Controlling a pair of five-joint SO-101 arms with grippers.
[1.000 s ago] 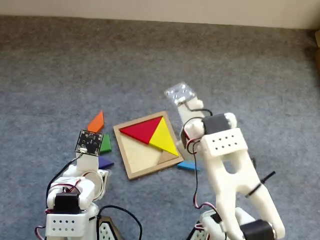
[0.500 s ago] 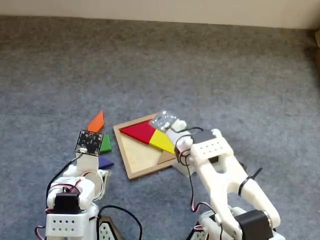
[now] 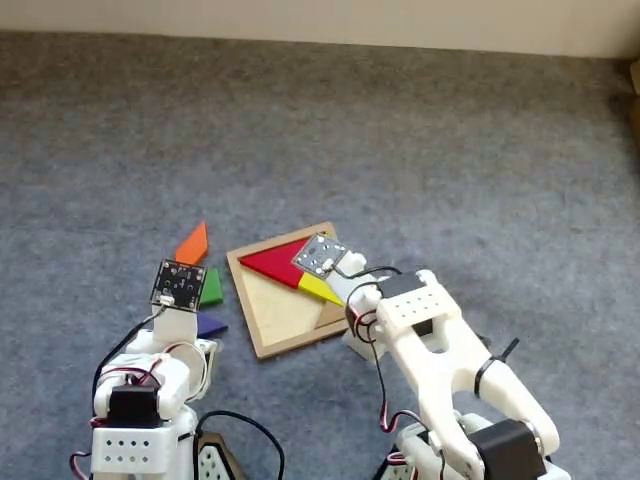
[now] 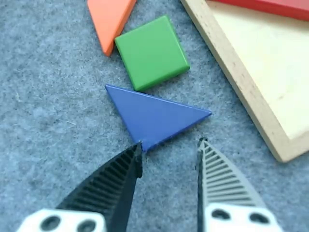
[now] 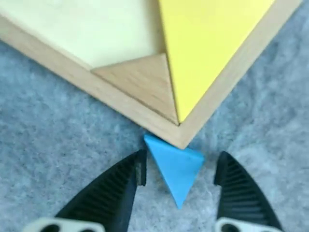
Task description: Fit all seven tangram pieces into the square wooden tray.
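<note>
The square wooden tray (image 3: 243, 305) holds a red triangle (image 3: 272, 262), a yellow triangle (image 5: 207, 43) and a tan wooden triangle (image 5: 142, 82) in its near right corner. Just outside that corner a light blue triangle (image 5: 176, 164) lies on the carpet. My right gripper (image 5: 180, 169) is open, with one finger on each side of it. My left gripper (image 4: 169, 147) is open just short of a dark blue triangle (image 4: 154, 116). One tip almost touches the triangle's point. A green square (image 4: 152, 52) and an orange parallelogram (image 4: 110, 19) lie beyond it.
Everything rests on grey carpet. The right arm (image 3: 420, 320) leans over the tray's right corner and covers part of the yellow triangle (image 3: 318, 288). The tray rim (image 4: 236, 82) runs close beside the left gripper. Bare tray floor (image 5: 96, 29) shows between the pieces.
The right arm has swung back from beyond the tray's far right side and lowered over its near right corner, covering the light blue triangle in the high view. The left arm kept still.
</note>
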